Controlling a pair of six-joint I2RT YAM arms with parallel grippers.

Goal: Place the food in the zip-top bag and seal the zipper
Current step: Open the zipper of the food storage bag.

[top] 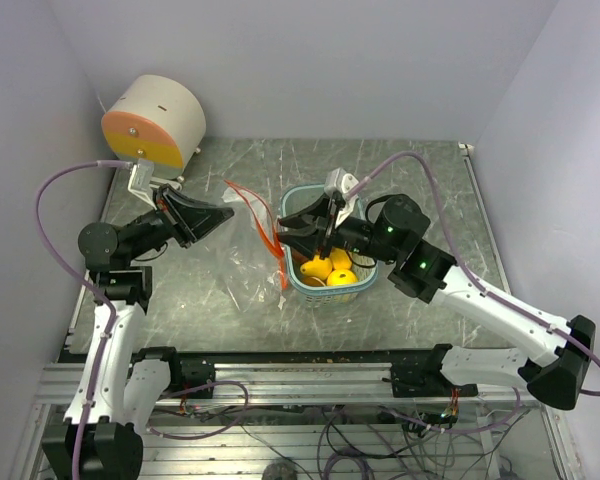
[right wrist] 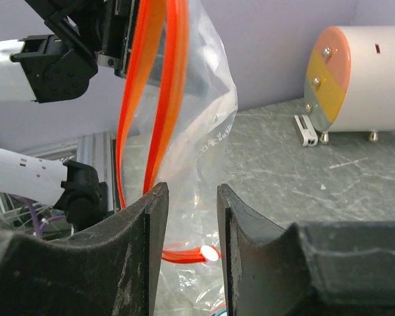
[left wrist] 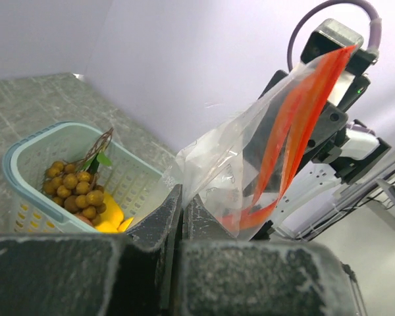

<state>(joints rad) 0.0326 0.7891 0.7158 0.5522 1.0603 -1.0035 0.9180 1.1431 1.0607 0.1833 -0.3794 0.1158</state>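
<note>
The clear bag (left wrist: 210,164), its orange-red zipper (left wrist: 303,118) strips parted, hangs raised just beside the basket (left wrist: 33,204). A brown grape bunch (left wrist: 72,187) and yellow fruits (top: 318,267) lie inside that basket.

Your left arm (top: 105,340) and right arm (top: 500,305) share one build: white links, black joint housings, and a lilac cable (top: 42,200) running from behind each wrist. The left gripper (left wrist: 182,204) and right gripper (right wrist: 187,197) are matte black, with thick wedge fingers (right wrist: 135,250) scuffed pale, and a whitish camera block (top: 342,185) just behind each hand. Small green lights (top: 387,229) show on the right arm's black housings behind the wrist.
</note>
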